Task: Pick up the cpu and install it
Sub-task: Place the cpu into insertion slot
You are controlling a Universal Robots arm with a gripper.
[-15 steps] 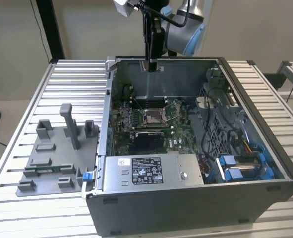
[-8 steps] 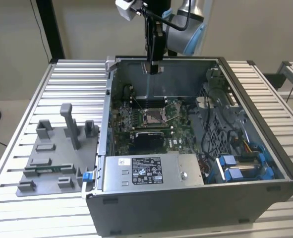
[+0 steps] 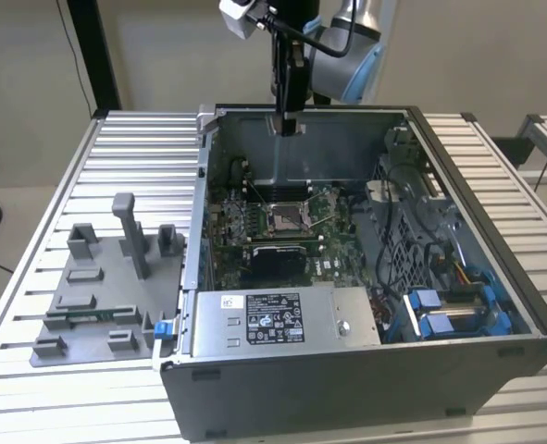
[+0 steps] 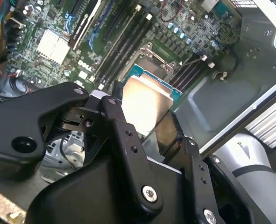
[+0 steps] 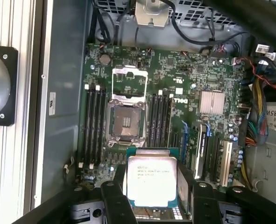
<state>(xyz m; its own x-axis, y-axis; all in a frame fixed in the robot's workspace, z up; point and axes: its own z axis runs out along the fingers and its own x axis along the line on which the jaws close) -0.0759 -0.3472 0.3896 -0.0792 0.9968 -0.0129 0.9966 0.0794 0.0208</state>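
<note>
CPU (image 5: pixel 152 179) is held by two opposite edges between the fingers (image 5: pixel 113 203) of the gripper (image 5: pixel 152 198), its pale metal top turned toward the first wrist camera. The jaws are closed only as far as the chip's width allows, and nothing else is held. In the exterior view the gripper (image 3: pixel 290 125) is seen high over the open computer case (image 3: pixel 477 185), near its far wall and well apart from the socket (image 3: pixel 285 219) on the motherboard (image 3: pixel 333 268). In the first wrist view the socket is shown uncovered, with its load plate (image 5: pixel 128 79) swung up and memory slots (image 5: pixel 93 126) close on either side.

Several risks can be judged from this. Because only thin edges are gripped, the chip could slip or tilt if it is moved sharply. If it is lowered slightly rotated or off-centre, the socket's contacts could be bent. Whether its orientation matches the socket cannot be told. The fingers could also be caught on the raised load plate or the neighbouring slots.
</note>
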